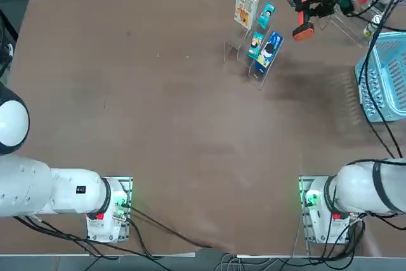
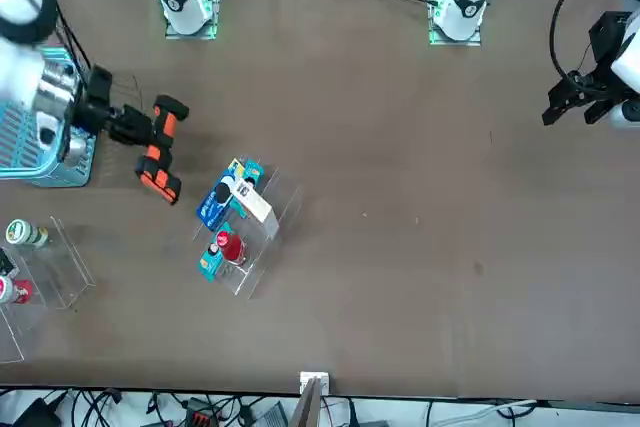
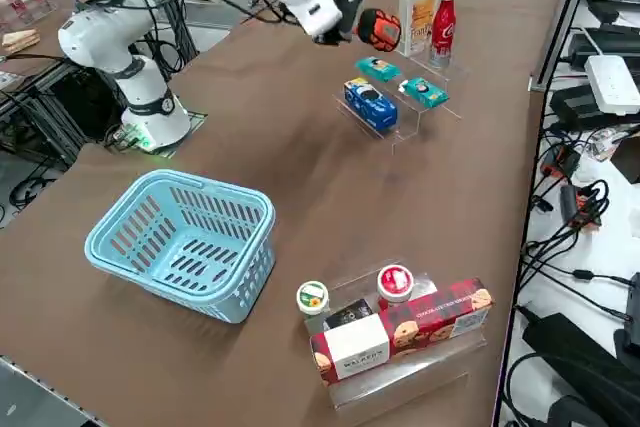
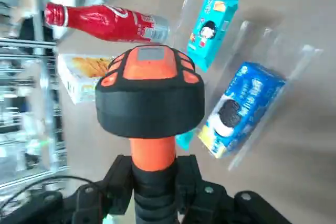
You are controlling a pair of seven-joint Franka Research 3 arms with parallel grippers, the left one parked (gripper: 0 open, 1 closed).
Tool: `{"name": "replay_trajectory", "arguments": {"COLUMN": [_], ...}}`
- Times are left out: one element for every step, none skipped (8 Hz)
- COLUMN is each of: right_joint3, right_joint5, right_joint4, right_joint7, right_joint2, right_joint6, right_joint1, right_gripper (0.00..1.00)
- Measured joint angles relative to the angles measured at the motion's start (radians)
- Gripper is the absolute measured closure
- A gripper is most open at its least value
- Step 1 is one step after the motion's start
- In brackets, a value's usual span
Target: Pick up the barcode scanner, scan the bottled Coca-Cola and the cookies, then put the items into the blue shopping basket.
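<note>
Barcode scanner [image 4: 149,95] sits clamped by its orange handle in the right gripper [image 4: 155,182], whose fingers are closed around it, carried in the air above the far right part of the table [image 1: 158,131]; its black and orange head faces the clear display rack [image 1: 250,61] where the goods stand; the bottled Coca-Cola [image 3: 443,25] and the cookies [image 3: 418,18] stand side by side on the rack's back row, upright, with the blue packet [image 3: 371,104] and two small teal packets [image 3: 424,93] on the lower step before them; in the wrist view the scanner's head is not lined up with the cola bottle [image 4: 105,21] and the white carton [image 4: 86,74], as both lie off to the left of it, near but not touching; my reading is that the coming move turns on aiming the head at a label, and a small swing would do it; the blue shopping basket [image 1: 387,84] waits empty at the table's right edge, beside the working arm, well apart from the rack
</note>
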Motion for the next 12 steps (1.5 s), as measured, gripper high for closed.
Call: {"name": "replay_trajectory", "arguments": {"right_joint3": [-0.001,-0.001,-0.001,-0.001,-0.001,-0.001,-0.001,0.002,0.006,0.009,0.010,0.010], "right_joint5": [0.096,0.187,0.282,0.359,0.419,0.469,0.527,0.596,0.650,0.685,0.722,0.757], "right_joint4": [-0.010,-0.024,-0.045,-0.071,-0.096,-0.121,-0.151,-0.180,-0.206,-0.226,-0.244,-0.259], "right_joint7": [-0.087,-0.153,-0.219,-0.283,-0.326,-0.362,-0.400,-0.422,-0.448,-0.494,-0.535,-0.568], "right_joint2": [0.049,0.086,0.115,0.135,0.151,0.158,0.160,0.160,0.160,0.160,0.160,0.160], "right_joint6": [-0.002,-0.005,-0.007,-0.007,-0.007,-0.007,-0.007,-0.007,-0.007,-0.003,0.005,0.013], "right_joint1": [-0.011,-0.015,-0.015,-0.015,-0.014,-0.014,-0.014,-0.013,-0.009,-0.002,0.008,0.023], "right_gripper": [0.56,0.56,0.56,0.56,0.56,0.56,0.56,0.56,0.56,0.56,0.56,0.56]}}
